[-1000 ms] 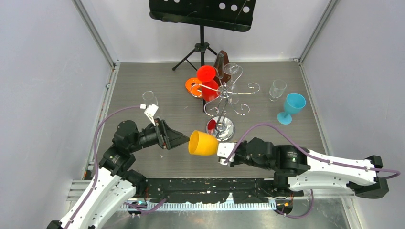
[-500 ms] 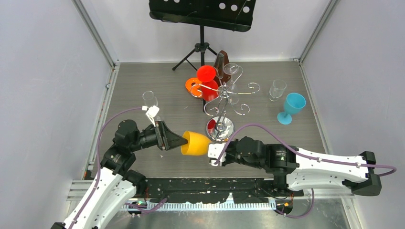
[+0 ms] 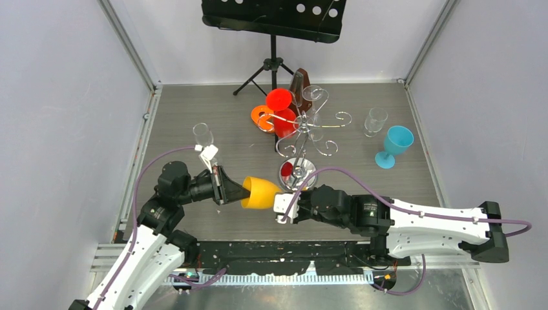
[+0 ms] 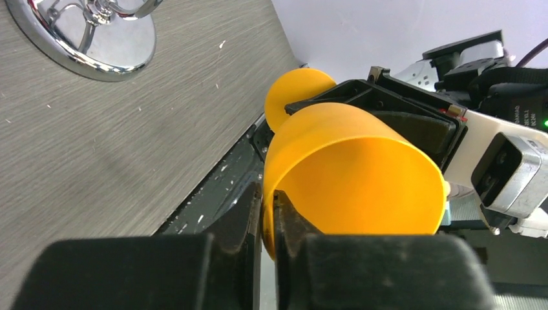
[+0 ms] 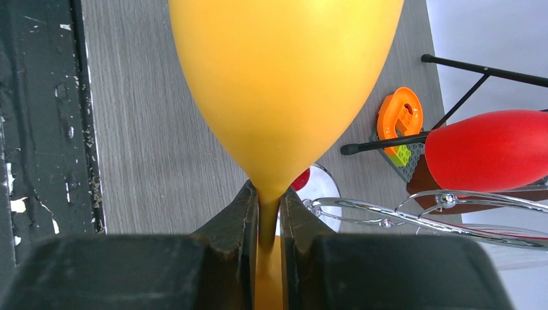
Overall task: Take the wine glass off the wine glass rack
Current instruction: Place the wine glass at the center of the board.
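top view: the yellow wine glass point(image 3: 260, 192) lies on its side in the air near the front of the table point(image 3: 187, 103), with its mouth to the left. it is off the chrome wine glass rack point(image 3: 304, 126), just in front of the rack's round base and not touching it. the right gripper point(image 3: 282, 199) holds its stem end and the left gripper point(image 3: 242, 192) meets its rim. a red wine glass point(image 3: 279, 99) and a clear one are on the rack's arms. a blue wine glass point(image 3: 395, 142) stands upright to the right, and a black music stand point(image 3: 273, 19) is behind the rack.

left wrist view: the left gripper's two dark fingers point(image 4: 249, 216) are pressed together on the wall of the yellow bowl at its rim, one outside and one inside. behind the bowl, the right gripper's black jaws sit at the stem, with the glass's round foot showing past them. the rack's mirror base is at the upper left.

right wrist view: the right gripper's fingers point(image 5: 236, 219) are pinched on the thin yellow stem just below the bowl. the red glass, an orange plastic piece point(image 5: 400, 116) and a chrome rack arm lie beyond.
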